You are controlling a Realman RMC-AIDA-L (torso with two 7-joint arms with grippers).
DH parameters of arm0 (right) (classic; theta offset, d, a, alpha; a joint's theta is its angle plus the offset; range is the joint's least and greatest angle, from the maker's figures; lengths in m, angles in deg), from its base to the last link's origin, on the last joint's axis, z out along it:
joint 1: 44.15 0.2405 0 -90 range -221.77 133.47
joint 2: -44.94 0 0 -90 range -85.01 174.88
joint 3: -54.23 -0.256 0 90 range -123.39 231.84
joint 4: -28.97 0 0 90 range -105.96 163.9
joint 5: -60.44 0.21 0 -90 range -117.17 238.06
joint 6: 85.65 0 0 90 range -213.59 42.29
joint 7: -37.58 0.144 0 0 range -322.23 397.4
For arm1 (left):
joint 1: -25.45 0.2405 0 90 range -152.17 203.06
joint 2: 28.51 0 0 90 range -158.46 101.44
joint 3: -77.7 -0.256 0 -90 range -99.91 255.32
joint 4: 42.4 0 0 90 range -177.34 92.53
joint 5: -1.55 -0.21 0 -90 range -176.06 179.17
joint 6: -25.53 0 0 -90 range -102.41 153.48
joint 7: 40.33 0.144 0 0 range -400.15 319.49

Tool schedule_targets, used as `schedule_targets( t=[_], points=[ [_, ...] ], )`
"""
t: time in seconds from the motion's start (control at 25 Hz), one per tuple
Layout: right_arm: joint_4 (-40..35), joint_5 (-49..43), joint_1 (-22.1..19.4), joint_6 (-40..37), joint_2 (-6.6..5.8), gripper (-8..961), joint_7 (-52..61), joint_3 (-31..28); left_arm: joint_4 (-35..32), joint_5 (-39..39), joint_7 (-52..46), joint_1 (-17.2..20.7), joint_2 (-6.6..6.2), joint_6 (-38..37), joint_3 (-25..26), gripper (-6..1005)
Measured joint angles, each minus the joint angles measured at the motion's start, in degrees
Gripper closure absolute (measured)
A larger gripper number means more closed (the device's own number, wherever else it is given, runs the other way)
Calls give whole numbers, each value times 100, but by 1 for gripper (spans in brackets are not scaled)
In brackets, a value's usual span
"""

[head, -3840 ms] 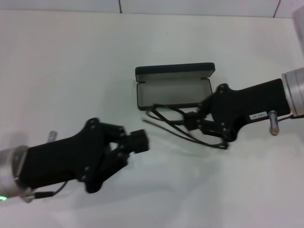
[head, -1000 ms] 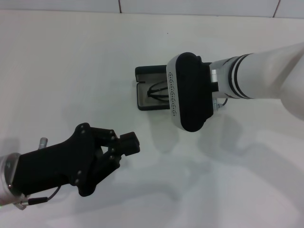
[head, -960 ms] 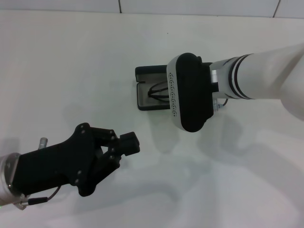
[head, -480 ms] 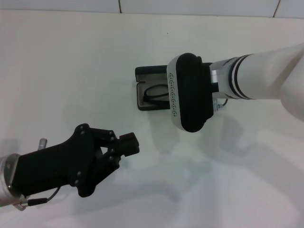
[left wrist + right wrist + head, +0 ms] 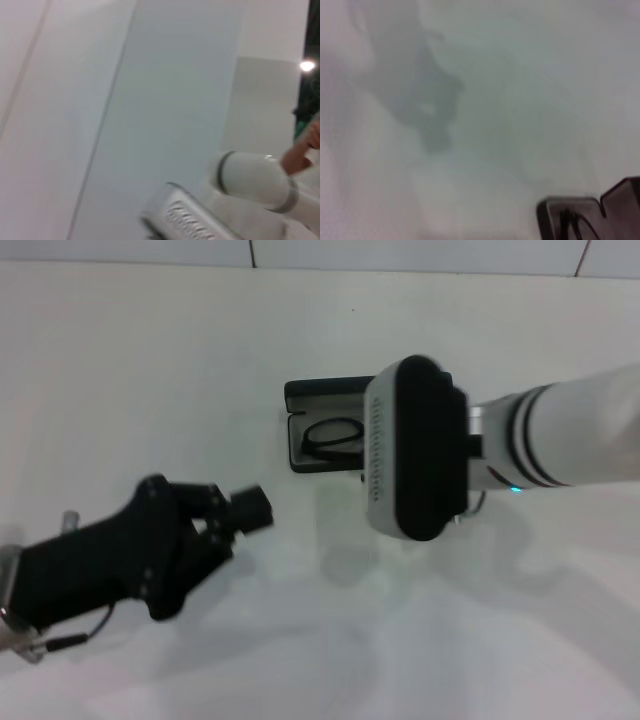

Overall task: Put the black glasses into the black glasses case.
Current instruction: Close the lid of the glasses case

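Closest to the robot, on the left, the left arm's black angular gripper (image 5: 248,510) hangs over the plain white tabletop (image 5: 150,370). Its fingers look pinched together with nothing between them, pointing right and slightly away, toward the case but well short of it.

A bit farther in and to the right, the right arm's bulky white wrist housing with its black rounded cap (image 5: 418,448) sits above the tabletop. It covers the right part of the case. Honestly can't tell what the right gripper is doing: it's hidden under that housing in the head view, and the right wrist view only catches a dark corner of the case (image 5: 570,217) plus a black bit at the frame's edge.

Past that, the flat matte black glasses case (image 5: 322,393) lies open near the middle of the tabletop, grey lining showing, lid tipped back on the far side. The thin black-framed glasses (image 5: 335,435) are lying inside the tray on the lining, with one oval lens rim visible just left of the housing; the rest is hidden.
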Motion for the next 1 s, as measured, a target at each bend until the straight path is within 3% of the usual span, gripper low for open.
schedule_targets(
  t=[0.12,0.16,0.36,0.48,0.64,0.76,0.84,1.0],
  points=[
    [-795,535,-663,-369,-13,766,-3,-479,-17,-8,-76,-65,-36,15,388,945],
    [-1234,890,-1103,-505,-29,766,-26,-825,-52,-7,-133,-97,-57,33,506,946],
    [-1846,2191,-1800,-1181,-50,767,-294,-1940,-469,-25,-718,-208,-238,287,863,941],
    [-1800,3659,-2229,-2305,-86,768,-1056,-3058,-658,-227,-1229,-649,-333,804,874,937],
    [-938,5761,-2557,-4583,-96,768,-1952,-4974,-799,-795,-1846,-1501,-360,1690,875,933],
    [367,6739,-2554,-6103,-94,768,-2365,-6465,-816,-1251,-2126,-2040,-337,2349,876,874],
    [1119,7049,-2635,-6707,-114,768,-2646,-7131,-816,-1568,-2276,-2395,-280,2845,872,835],
    [1780,7023,-3087,-6854,-141,768,-3319,-7451,-817,-2486,-2569,-3013,-44,3910,870,786]
  ],
)
